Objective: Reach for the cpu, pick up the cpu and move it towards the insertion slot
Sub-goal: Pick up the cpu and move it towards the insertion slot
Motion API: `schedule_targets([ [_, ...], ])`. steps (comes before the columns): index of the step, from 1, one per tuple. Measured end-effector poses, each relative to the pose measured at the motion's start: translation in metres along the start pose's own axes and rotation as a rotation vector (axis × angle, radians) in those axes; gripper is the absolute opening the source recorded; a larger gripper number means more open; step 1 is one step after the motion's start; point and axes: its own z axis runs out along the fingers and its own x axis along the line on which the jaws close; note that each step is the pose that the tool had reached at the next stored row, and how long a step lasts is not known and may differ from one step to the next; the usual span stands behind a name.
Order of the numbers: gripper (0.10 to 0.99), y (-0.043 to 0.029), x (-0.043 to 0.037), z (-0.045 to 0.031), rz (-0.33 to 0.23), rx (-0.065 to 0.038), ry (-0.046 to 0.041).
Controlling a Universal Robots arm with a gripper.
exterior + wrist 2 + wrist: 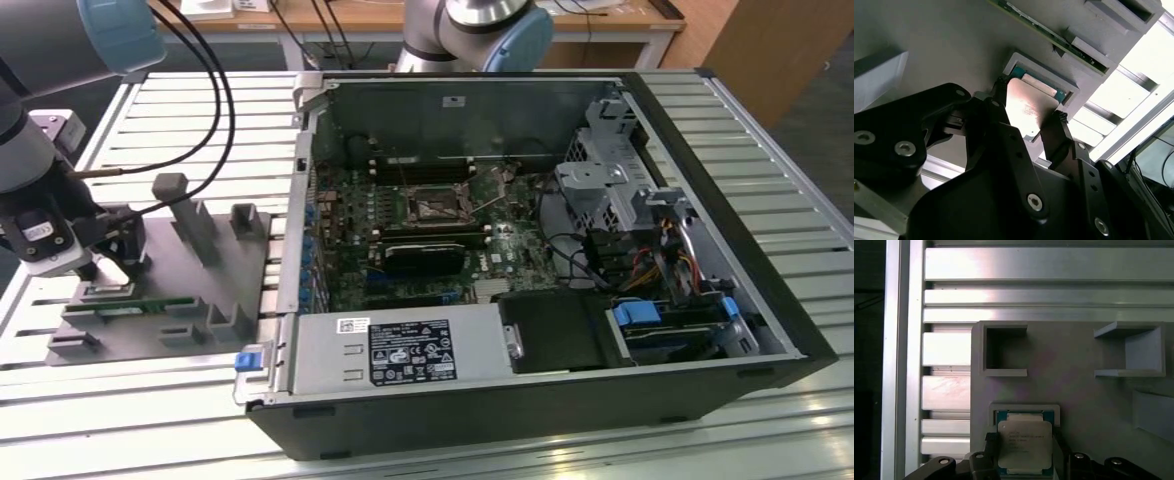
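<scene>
So this looks like the pick-up step, right at the grab: the gripper (1028,102) is down over the grey parts tray (200,290) on the slatted table, at the exterior view's left. The cpu (1024,447) sits flat in its little square pocket (1024,409), metal lid up. In both wrist views the two black fingers (1058,131) are pulled in narrow, one on each opposite edge of the chip. They look to be touching it, so I'd call that a pinch on the cpu, nothing else held. The chip doesn't look lifted out of the pocket yet, though it's hard to be sure. The insertion slot (434,207), the shiny-framed socket on the motherboard inside the open computer case (534,400), is well apart from the gripper toward the exterior view's right. My guess is that getting the chip out calls for a clean straight-up pull with an even squeeze, since the pocket walls hug it closely and a tilt could snag a corner.
</scene>
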Motion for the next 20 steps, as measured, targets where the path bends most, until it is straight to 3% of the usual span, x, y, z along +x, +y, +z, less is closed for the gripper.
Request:
schedule_targets([
  [5, 0.533, 0.0000, 0.0001, -0.0009, 0.000, 0.000, 0.0001],
  [6, 0.596, 0.0000, 0.0000, -0.0010, 0.000, 0.000, -0.0003],
  [20, 0.596, -0.0001, 0.0015, 0.0016, -0.006, 0.000, -0.0011],
])
